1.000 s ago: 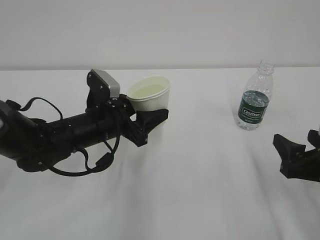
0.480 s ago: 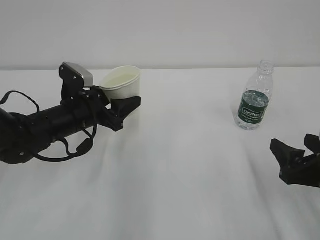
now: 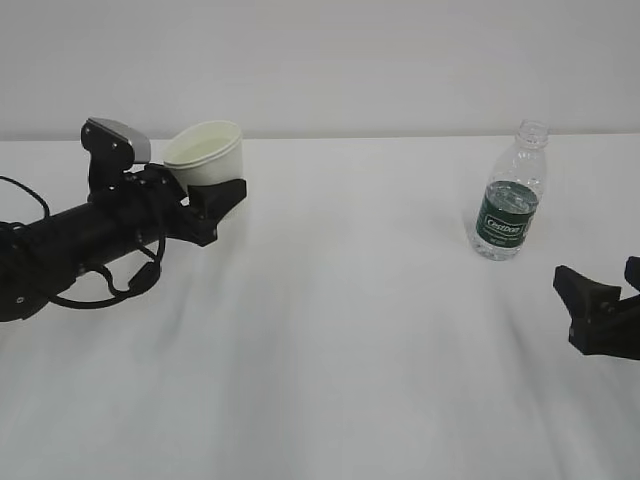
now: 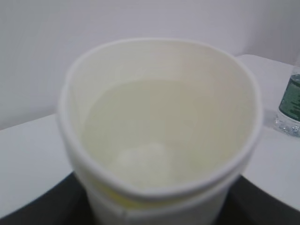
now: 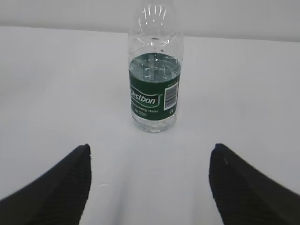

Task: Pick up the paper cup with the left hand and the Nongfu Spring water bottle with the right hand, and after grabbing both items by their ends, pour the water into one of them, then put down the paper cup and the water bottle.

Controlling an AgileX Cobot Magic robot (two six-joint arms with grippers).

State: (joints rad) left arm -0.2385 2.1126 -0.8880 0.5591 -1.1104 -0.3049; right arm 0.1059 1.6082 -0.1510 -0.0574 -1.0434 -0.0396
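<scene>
— So where is the paper cup at this moment?

— Up at the left of the exterior view, clamped low on its wall in the tool of the left hand. It sits upright, rolled rim up, lifted off the white table. The arm reaches in from the left edge, with its grey-topped wrist block just behind the cup.

— Anything inside it?

— Yes. The left wrist view looks straight down into the cup, and the water lies clear and shallow over the pale yellowish bottom. The black fingers show below it on either side.

— And the Cestbon water bottle?

— Standing upright on the table at the right, uncapped, well apart from the cup. Its dark green label faces the camera, and it holds some water around label height.

— Is the right hand on it?

— No. Its tool is spread wide with nothing between the fingers. From the right wrist view the bottle stands ahead of the tool, centred between the two fingertips and not touching either.
</scene>
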